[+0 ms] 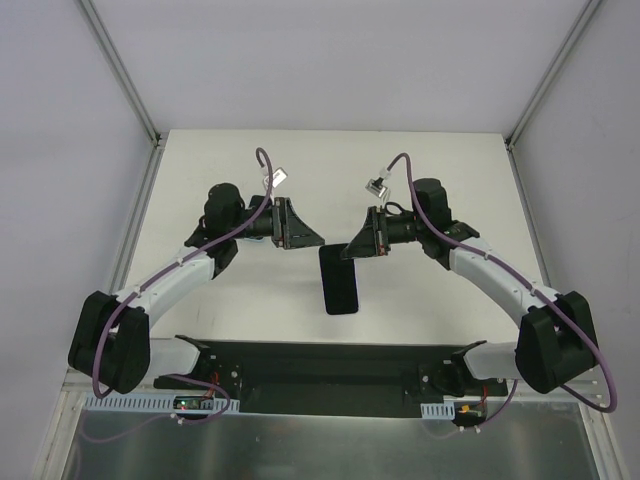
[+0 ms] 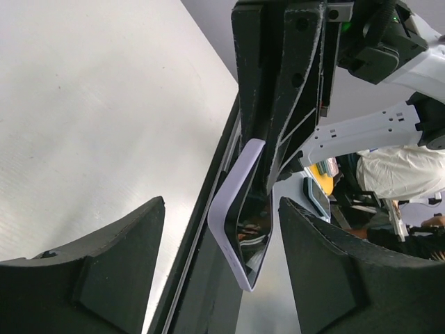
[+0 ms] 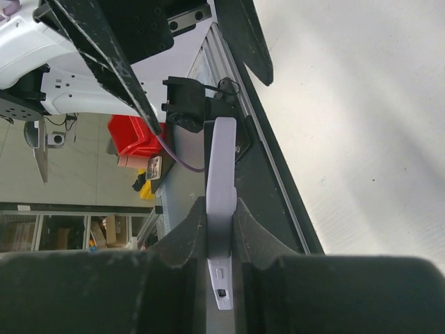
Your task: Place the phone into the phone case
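My right gripper point(image 1: 357, 245) is shut on one end of a lavender phone case point(image 3: 222, 167), holding it about flat above the white table point(image 1: 420, 170). The phone's dark glossy face point(image 1: 340, 280) shows inside the case, pointing toward the near edge. In the right wrist view the gripper point(image 3: 221, 229) clamps the case's thin edge between both pads. My left gripper point(image 1: 300, 225) is open and empty, just left of the case. In the left wrist view the case point(image 2: 233, 188) and phone screen point(image 2: 254, 233) sit ahead, between the spread fingers of the gripper point(image 2: 219, 216), touching neither.
The black mounting rail point(image 1: 320, 365) with both arm bases runs along the table's near edge. Grey frame posts point(image 1: 130, 90) stand at the back corners. A red box point(image 3: 132, 136) lies off the table, beyond the rail.
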Robot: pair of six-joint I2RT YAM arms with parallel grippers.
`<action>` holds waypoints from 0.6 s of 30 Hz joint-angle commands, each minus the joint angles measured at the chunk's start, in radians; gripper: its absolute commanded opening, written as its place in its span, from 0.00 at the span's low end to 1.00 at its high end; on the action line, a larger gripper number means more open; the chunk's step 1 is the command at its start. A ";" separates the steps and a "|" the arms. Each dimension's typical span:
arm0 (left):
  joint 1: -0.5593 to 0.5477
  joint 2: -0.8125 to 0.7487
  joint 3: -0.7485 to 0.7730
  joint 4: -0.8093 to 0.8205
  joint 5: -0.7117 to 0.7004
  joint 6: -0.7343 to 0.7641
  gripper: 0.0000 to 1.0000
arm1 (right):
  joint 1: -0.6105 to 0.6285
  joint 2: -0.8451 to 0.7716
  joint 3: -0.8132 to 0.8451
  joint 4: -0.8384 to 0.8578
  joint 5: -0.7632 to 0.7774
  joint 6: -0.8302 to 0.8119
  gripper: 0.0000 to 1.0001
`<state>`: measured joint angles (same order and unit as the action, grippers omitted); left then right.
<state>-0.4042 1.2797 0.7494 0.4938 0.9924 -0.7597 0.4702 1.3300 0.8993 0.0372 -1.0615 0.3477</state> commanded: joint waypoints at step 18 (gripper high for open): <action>0.010 0.066 -0.013 0.238 0.163 -0.142 0.66 | 0.011 -0.035 0.096 0.070 -0.057 0.002 0.01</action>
<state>-0.4038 1.3186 0.7261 0.6598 1.1183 -0.8875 0.4706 1.3247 0.9321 0.0292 -1.0668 0.3206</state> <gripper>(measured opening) 0.663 0.141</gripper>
